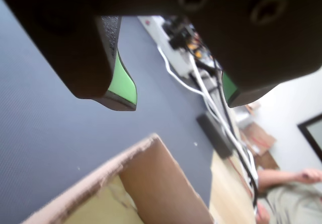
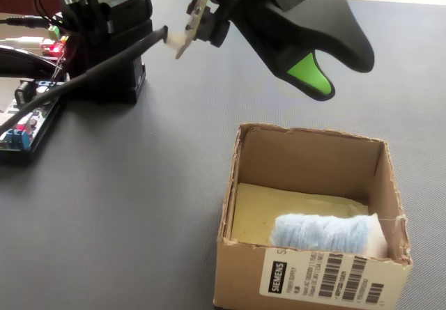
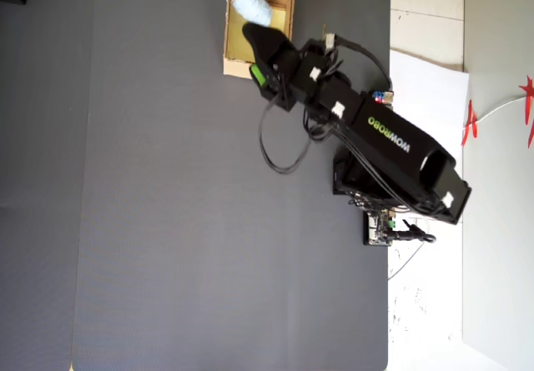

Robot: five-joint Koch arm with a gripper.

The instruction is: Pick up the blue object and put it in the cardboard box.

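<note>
The blue object (image 2: 324, 232) is a pale blue, ribbed soft lump lying inside the cardboard box (image 2: 310, 134), against its near wall. From overhead, the blue object (image 3: 249, 4) sits in the box (image 3: 288, 4) at the mat's top edge. My gripper (image 1: 178, 100) is open, its green-padded jaws wide apart with nothing between them. It hovers above the box's far rim in the fixed view, gripper (image 2: 313, 80) clear of the cardboard. A corner of the box (image 1: 161, 178) shows below the jaws in the wrist view; the lump is out of that view.
The arm's base (image 2: 111, 38) and a circuit board (image 2: 24, 125) stand at the fixed view's left. White cables (image 1: 201, 83) run along the mat's edge. A person's arm (image 1: 297, 176) shows off the table. Dark grey mat (image 3: 167, 221) spreads wide beside the box.
</note>
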